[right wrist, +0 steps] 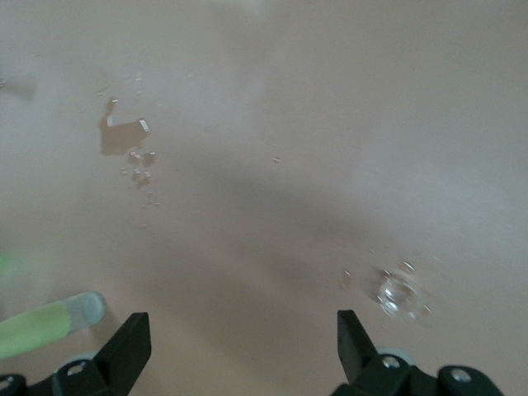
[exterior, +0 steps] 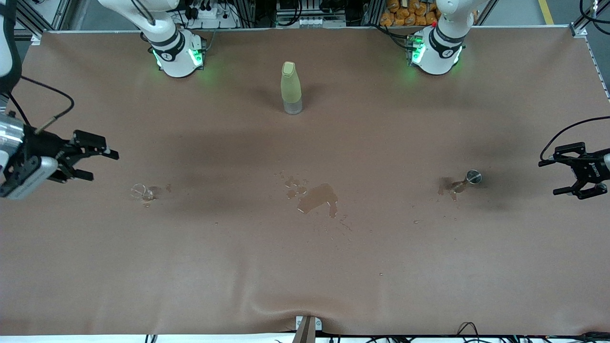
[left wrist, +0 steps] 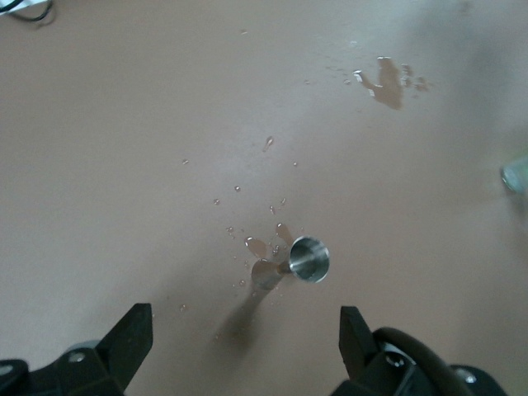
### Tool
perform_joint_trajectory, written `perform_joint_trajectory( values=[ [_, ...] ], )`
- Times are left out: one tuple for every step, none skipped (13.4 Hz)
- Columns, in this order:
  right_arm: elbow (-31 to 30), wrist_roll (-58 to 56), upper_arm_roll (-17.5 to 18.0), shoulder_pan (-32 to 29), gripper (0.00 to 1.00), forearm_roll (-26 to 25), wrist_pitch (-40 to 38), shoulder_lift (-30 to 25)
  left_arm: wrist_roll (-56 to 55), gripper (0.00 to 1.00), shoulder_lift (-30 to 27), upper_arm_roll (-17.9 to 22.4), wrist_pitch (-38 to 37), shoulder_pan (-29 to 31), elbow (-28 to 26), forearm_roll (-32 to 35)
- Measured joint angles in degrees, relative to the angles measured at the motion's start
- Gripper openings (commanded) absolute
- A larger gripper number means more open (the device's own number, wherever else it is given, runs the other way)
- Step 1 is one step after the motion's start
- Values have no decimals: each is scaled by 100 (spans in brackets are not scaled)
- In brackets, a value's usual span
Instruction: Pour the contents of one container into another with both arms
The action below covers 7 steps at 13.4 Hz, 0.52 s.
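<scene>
A small metal measuring cup (exterior: 471, 179) (left wrist: 307, 258) sits in a wet patch toward the left arm's end of the table. My left gripper (exterior: 548, 177) (left wrist: 243, 342) hangs open beside it, nothing between its fingers. A small clear glass (exterior: 142, 192) (right wrist: 398, 294) sits toward the right arm's end, ringed by droplets. My right gripper (exterior: 105, 166) (right wrist: 239, 346) hovers open well above and to one side of the glass, holding nothing. A capped pale green bottle (exterior: 291, 88) (right wrist: 49, 323) stands upright mid-table, farther from the front camera than both containers.
A brown puddle (exterior: 317, 197) (left wrist: 388, 82) (right wrist: 124, 136) with scattered drops lies in the middle of the brown table cover (exterior: 305, 267), between glass and cup. The arms' bases (exterior: 178, 55) (exterior: 434, 52) stand along the back edge.
</scene>
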Motion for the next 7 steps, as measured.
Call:
perform_joint_trajectory(
  values=[
    [-1,298,-20,13,100,-370,-46,-147,-636,100,-150,-6,52,-142,1,181],
    [0,664,-31,25,100,-739,-199,-299,-1271,100,-276,-9,113,-281,1,378],
    [0,1144,-34,66,100,-1038,-443,-456,-1876,100,-380,-13,178,-421,3,596],
    [1,1626,-34,139,100,-1302,-641,-605,-2430,100,-468,-19,220,-573,18,819],
    [2,1987,-43,198,100,-1514,-716,-719,-2850,100,-529,-26,255,-732,79,1041],
    [2,2313,-89,217,100,-1650,-741,-787,-3126,100,-561,-39,272,-894,205,1288],
    [0,2587,-222,221,100,-1731,-760,-804,-3315,100,-566,-53,272,-1065,398,1573]
  ],
)
